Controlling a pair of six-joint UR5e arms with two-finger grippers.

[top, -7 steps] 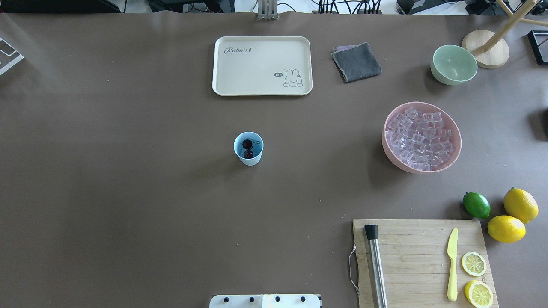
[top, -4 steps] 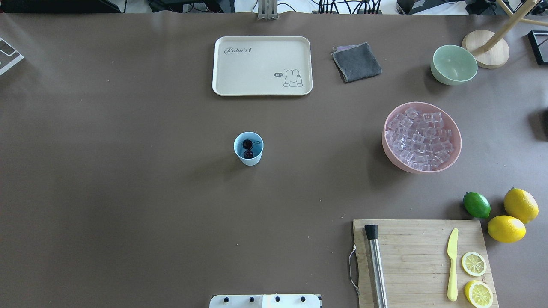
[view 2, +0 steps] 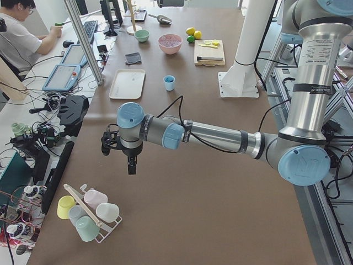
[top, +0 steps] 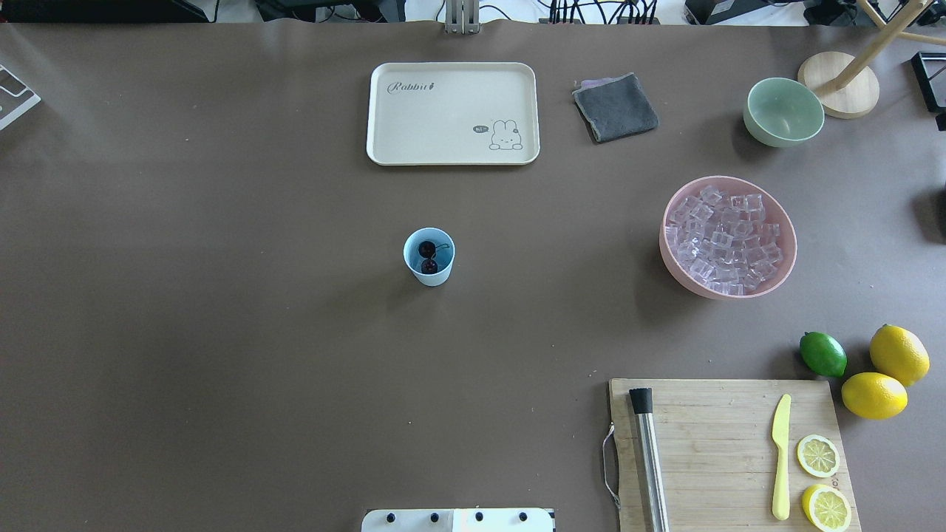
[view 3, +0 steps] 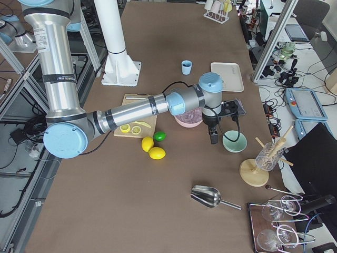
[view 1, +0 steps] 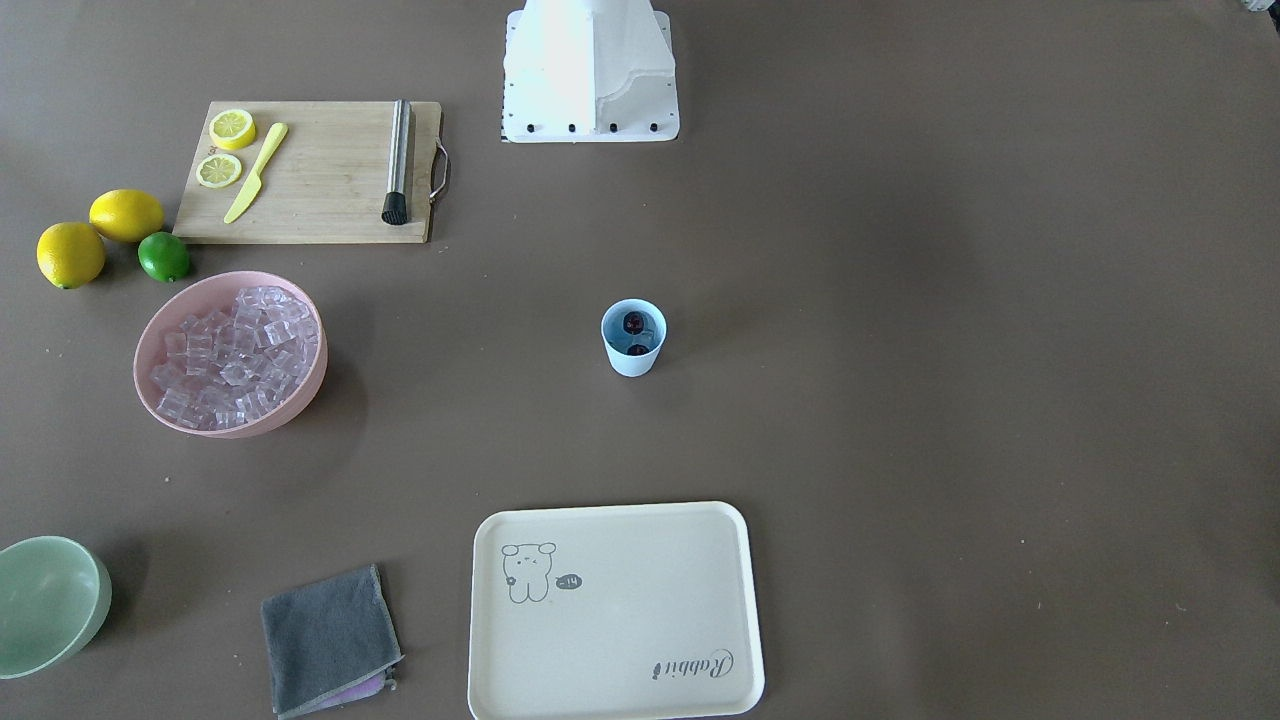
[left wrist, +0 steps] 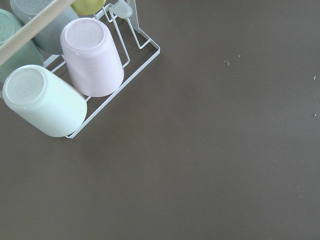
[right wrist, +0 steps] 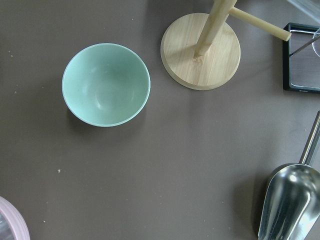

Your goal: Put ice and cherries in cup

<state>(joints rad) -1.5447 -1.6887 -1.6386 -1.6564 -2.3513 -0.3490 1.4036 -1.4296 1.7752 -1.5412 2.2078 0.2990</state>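
Ice (top: 728,240), small clear glassy cubes, lies heaped in the wide pink bowl (top: 788,244), on my right half of the brown table.

- Right gripper (view 3: 214,138): hangs over the table just beside the mint-green bowl (right wrist: 106,84), near the pink bowl. Seen from the side only, so I cannot tell how its jaws stand. Nothing visibly in it.
- Left gripper (view 2: 131,163): hangs over bare table near the upturned pastel plastic tumblers on a white wire rack (left wrist: 92,55), well apart from everything else. Jaw state likewise unreadable.
- Small light-blue plastic cup (top: 432,276): upright, mid-table, alone. The two dark red cherries (top: 428,255) sit inside it. I cannot make out any cubes in there.

Handling, my judgement: the cubes look hard, smooth and slick, light, each barely a fingertip's worth. I would pinch one top cube squarely across two flat faces; a corner grip would squirt it out. The shiny metal scoop (right wrist: 289,205), taken by its handle, would move more at once. The cup looks light and tippy, so release from directly over its mouth.
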